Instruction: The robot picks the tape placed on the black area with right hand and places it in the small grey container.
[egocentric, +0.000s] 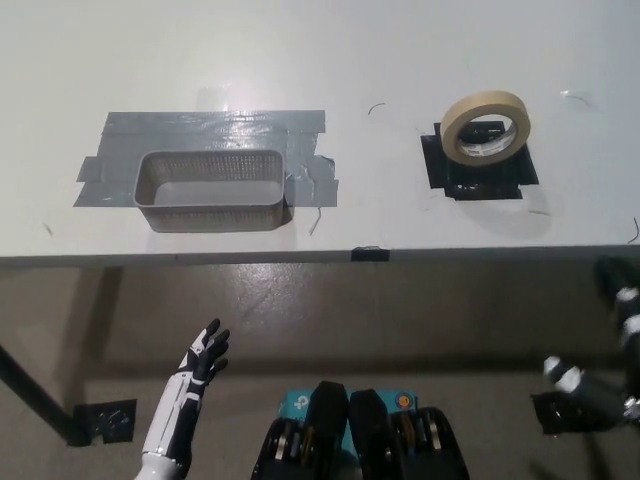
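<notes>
A beige roll of tape stands tilted on its edge on the black patch at the right of the white table. The small grey mesh container sits empty on a grey taped area at the table's left. My black right hand hangs below the table's front edge at the lower right, far from the tape, with its fingers apart and nothing in them. My white left hand rests low at the lower left, fingers spread, holding nothing.
The table's front edge runs across the middle of the picture, with a small black mark on it. Below it lies grey floor. A dark table leg and bracket stand at the lower left.
</notes>
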